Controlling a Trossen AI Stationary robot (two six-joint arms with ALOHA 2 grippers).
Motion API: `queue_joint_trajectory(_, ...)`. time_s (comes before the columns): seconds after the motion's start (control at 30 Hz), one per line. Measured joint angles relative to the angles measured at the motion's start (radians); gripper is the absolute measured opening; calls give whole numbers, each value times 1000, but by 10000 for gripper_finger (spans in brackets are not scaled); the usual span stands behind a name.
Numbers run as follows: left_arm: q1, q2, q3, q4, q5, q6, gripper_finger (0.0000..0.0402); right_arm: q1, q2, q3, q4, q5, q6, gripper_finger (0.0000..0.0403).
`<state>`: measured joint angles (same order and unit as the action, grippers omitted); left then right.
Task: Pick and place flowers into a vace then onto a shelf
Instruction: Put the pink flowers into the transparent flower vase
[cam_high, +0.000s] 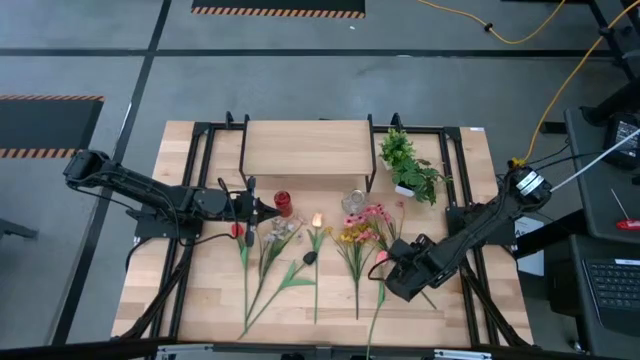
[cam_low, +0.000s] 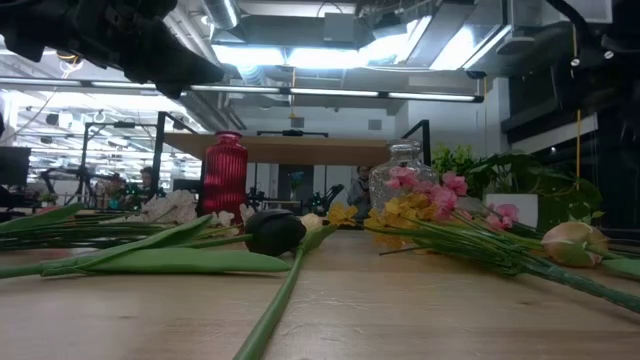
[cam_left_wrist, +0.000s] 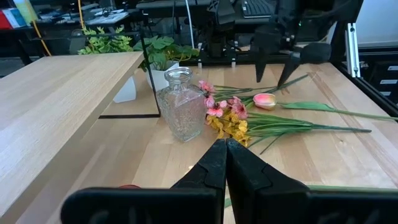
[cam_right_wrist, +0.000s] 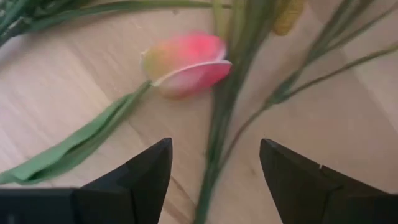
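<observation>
**Nothing in a vase yet: right tool poised over the pink tulip**

Dark fingers (cam_right_wrist: 146, 180) of your right tool (cam_right_wrist: 214, 168) stand spread wide just above the counter (cam_right_wrist: 74, 87), holding nothing. Between them runs a thin green stem, and just beyond lies the pink tulip (cam_right_wrist: 186, 62), its bloom flat on the wood with a long leaf trailing off. That tulip or the stem beside it looks like your first pick, though no grasp has begun.

Seen from above, your left tool (cam_high: 268, 210) hangs near the red vase (cam_high: 283, 204), pinched fully shut on nothing; in its own view the tips meet with only bare wood below.

Farther out, the flowers (cam_high: 300, 262) all lie loose in a fan across the counter, blooms toward the vases and stems toward the front edge. The yellow and pink sprays rest just beside the clear glass vase (cam_left_wrist: 181, 106), which stands empty in front of the shelf (cam_high: 305, 147). The red vase seems empty too. The shelf carries nothing, and a potted plant (cam_high: 408, 165) stands at its right end.

So, by my reading, every step is ahead of you: pick, load a vase, then lift it onto the shelf.
</observation>
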<state>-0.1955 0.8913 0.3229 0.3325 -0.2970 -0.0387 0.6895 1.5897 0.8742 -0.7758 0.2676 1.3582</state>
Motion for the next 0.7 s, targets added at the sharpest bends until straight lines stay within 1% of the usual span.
queue_joint_trajectory(0.1,0,0,0,0,0,0,4,-2,18,0,38,0,0,243)
queue_joint_trajectory(0.43,0,0,0,0,0,-3,4,-70,95,0,34,0,-13,243)
queue_joint_trajectory(0.7,0,0,0,0,0,-1,4,-101,101,3,34,-39,-32,243)
